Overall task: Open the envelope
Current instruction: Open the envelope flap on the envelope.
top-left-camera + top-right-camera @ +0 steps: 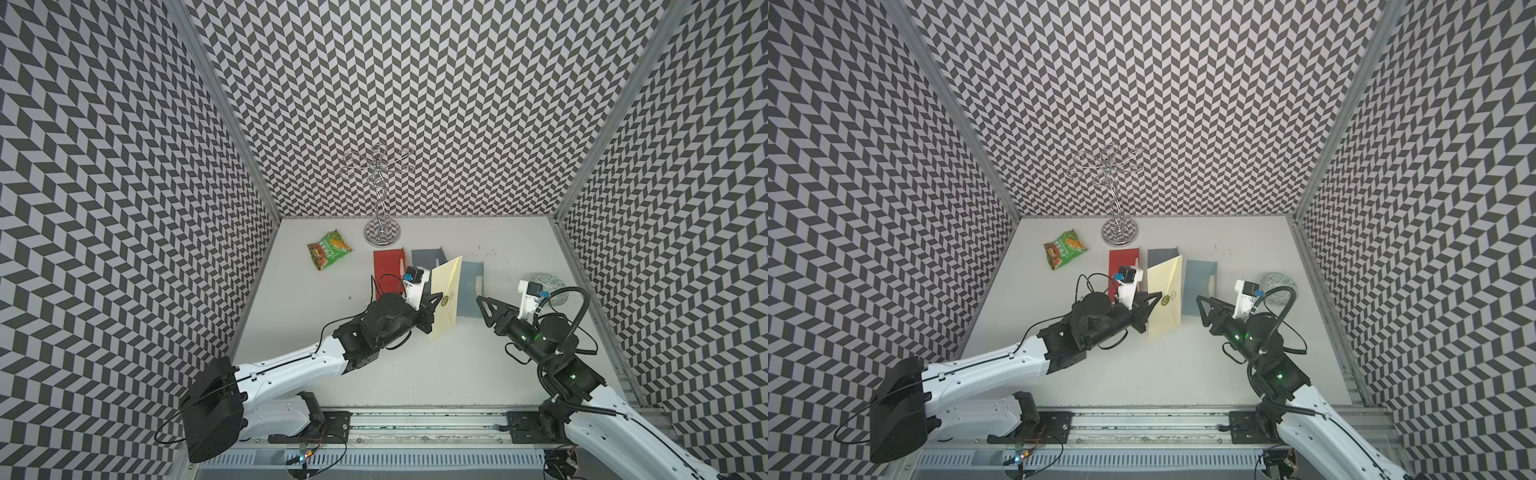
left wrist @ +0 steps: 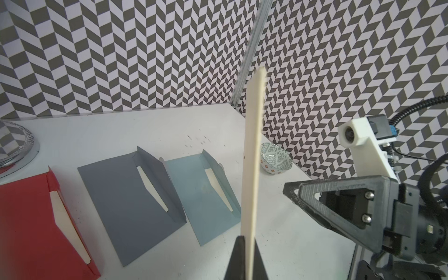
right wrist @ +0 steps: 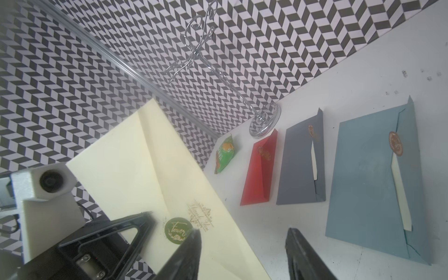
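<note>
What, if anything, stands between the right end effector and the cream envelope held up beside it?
Nothing visible does. The right end effector, jaws apart, faces the cream envelope that the left end effector holds upright, with only open space between them. The light blue envelope lies flat below.

The whole counter [image 1: 415, 365] is overlooked from high at the front in both top views. The cream envelope [image 2: 251, 157] is viewed edge-on, close, from the left wrist; its sealed face is viewed from the right wrist.
</note>
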`<state>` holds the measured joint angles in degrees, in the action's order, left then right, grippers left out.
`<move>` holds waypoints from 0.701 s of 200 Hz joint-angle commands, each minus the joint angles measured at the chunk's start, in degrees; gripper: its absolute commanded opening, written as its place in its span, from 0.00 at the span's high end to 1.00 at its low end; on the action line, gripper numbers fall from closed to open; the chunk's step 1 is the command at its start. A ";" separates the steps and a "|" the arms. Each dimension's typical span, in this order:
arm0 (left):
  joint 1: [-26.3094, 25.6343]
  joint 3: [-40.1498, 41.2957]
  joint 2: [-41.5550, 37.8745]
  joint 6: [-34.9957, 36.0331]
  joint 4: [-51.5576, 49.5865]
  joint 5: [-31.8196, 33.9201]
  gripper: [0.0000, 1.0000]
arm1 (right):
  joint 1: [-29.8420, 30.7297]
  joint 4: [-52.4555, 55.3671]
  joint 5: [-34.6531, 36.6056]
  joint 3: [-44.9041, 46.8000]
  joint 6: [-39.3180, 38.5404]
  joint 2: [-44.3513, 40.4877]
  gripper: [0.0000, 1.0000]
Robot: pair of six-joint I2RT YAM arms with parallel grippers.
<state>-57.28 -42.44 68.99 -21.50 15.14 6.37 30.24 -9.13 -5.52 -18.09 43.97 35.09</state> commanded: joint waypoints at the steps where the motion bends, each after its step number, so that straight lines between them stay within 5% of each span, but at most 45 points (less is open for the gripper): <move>1: -0.86 -2.45 0.70 1.57 -0.84 -0.08 1.00 | 0.01 -4.03 -5.70 -2.94 -1.69 2.84 0.43; 140: -1.31 -0.95 0.17 1.31 0.57 -2.06 1.00 | 0.44 -1.63 -8.78 -4.45 -2.77 3.33 0.42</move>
<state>-58.13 -43.09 69.76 -20.29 14.48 4.89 30.57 -8.73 -12.97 -21.06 41.50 39.29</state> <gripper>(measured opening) 0.053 0.576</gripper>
